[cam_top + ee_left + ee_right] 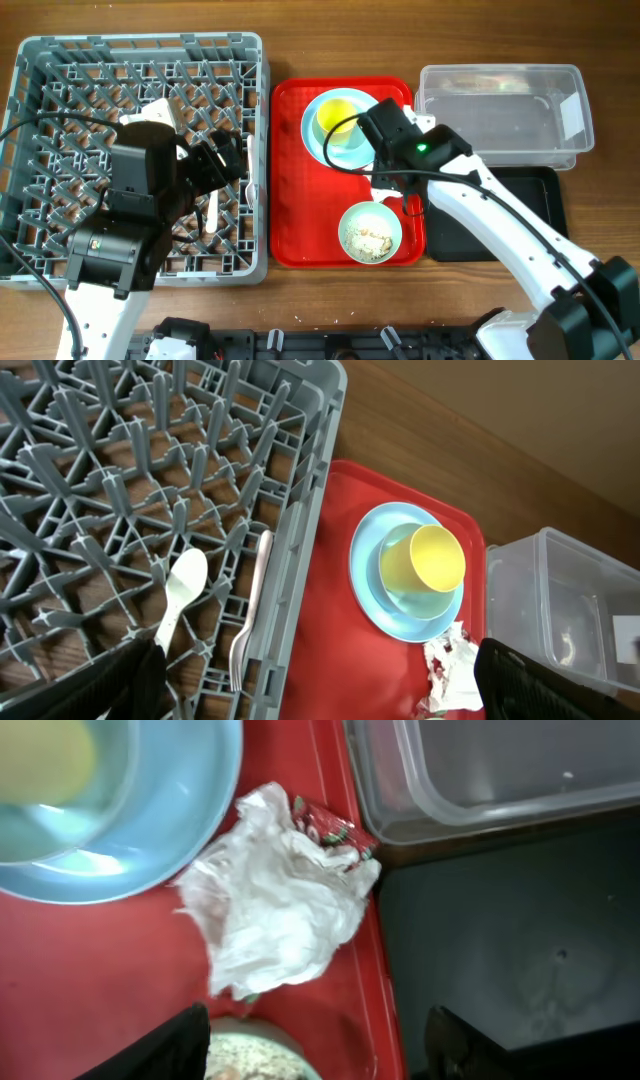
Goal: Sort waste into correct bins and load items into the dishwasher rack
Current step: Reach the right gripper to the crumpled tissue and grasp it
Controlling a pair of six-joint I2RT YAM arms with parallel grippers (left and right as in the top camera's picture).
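From my seat the surroundings come down to a brown wooden table with a visible grain. Bare wood shows along the 12 o'clock edge of the overhead view and again out at 3 o'clock. The light on it is even and throws only soft shadows.

Overhead view: bright, even, diffuse light. The table shows no hard shadows, only soft dark patches under the arms. The clear tub, toward the table's right edge, carries faint pale glare along its rim. The red tray is strongly saturated.

Left wrist view: focus is sharp across the rack. Straight lines bend slightly toward the picture edges. The left fingers are dark, underexposed shapes.

Right wrist view: the paper wad is moderately sharp. The yellow cup is blurred. The right fingers are dark and soft.
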